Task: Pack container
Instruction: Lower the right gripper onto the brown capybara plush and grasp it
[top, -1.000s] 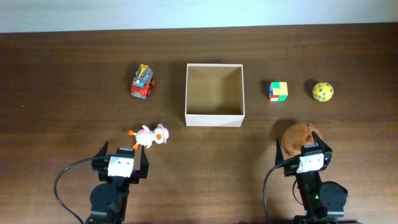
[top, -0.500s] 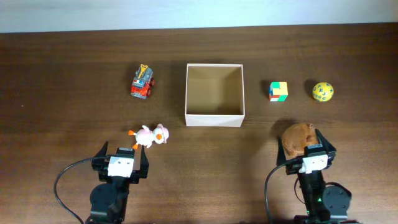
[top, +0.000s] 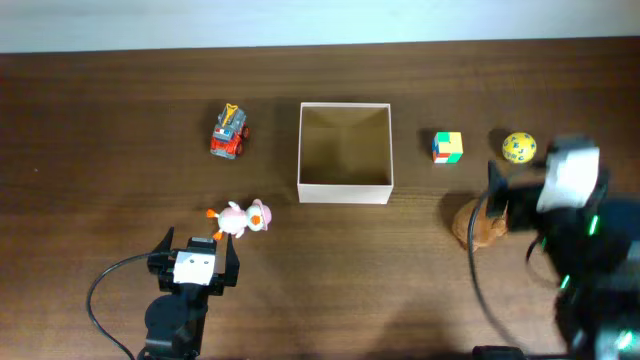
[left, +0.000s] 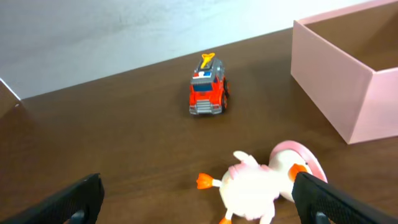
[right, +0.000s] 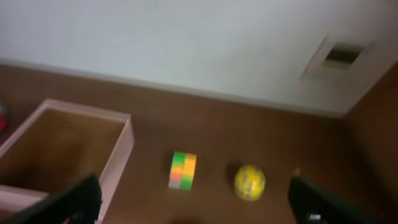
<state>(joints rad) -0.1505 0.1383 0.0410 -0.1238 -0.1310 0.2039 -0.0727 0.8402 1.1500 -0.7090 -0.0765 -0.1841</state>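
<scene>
Both my pincers stand wide open and carry nothing: the left pincer rests low near the table edge, and the right pincer hangs high over the right side. The container sits in the middle of the table, and I see no toy in it. I judge the step in hand is to fetch the yellow ball that lies just ahead of my right pincer. To do it well, I should come straight down with 1 finger on each side of the ball, close on its thick middle, lift it above the white wall, and release it inside. The pink duck lies just ahead of my left pincer, an easy pick afterwards. From above, my right arm covers part of the brown toy. The right wrist view is blurred and does not show it at all, so I cannot tell its shape.
</scene>
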